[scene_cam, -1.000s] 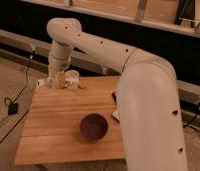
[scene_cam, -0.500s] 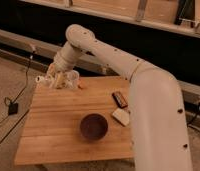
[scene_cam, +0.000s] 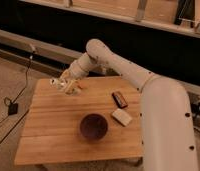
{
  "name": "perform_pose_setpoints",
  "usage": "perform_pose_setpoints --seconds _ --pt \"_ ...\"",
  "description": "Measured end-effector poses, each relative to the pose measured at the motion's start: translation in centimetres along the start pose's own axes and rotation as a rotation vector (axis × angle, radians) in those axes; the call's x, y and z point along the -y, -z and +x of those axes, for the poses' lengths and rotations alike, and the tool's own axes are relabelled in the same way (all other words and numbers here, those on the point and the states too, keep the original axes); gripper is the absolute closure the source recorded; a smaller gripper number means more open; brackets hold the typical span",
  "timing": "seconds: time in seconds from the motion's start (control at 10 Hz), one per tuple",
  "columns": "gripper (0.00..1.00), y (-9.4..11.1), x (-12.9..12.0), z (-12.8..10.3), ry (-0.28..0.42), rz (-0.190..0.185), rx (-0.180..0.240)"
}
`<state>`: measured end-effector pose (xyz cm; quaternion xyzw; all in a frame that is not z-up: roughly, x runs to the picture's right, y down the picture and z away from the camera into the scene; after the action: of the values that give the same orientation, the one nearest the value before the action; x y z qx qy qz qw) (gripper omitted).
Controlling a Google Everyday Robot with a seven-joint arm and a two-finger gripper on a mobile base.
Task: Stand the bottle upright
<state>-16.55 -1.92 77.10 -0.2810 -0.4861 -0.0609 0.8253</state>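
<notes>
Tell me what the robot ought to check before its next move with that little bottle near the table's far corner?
1. Gripper at the table's far left corner, shut: ok.
2. Bottle held in the gripper: cannot tell.
3. Bottle upright: cannot tell.
4. Bare wooden table below for setting down: ok.
5. Dark bowl, white block and dark bar well away from the gripper: ok.

The robot's arm (scene_cam: 143, 90) is a chain of smooth, rounded, off-white tubular segments, thick at the near right and slimmer toward the far left, with small dark dots, possibly screws, along its shell. The gripper (scene_cam: 62, 85) at its far-left tip looks pale and compact.
</notes>
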Motion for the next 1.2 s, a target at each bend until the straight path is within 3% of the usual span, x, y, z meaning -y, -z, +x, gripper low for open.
perform_pose_setpoints --seconds 0.3,0.8,1.2 --pt "0.97 0.2 -0.2 2.8 -0.023 0.072 0.048" --pt "0.97 -0.2 -2.0 6.2 -0.053 0.145 0.117" --pt "0.97 -1.0 -2.6 9.5 -0.139 0.209 0.201"
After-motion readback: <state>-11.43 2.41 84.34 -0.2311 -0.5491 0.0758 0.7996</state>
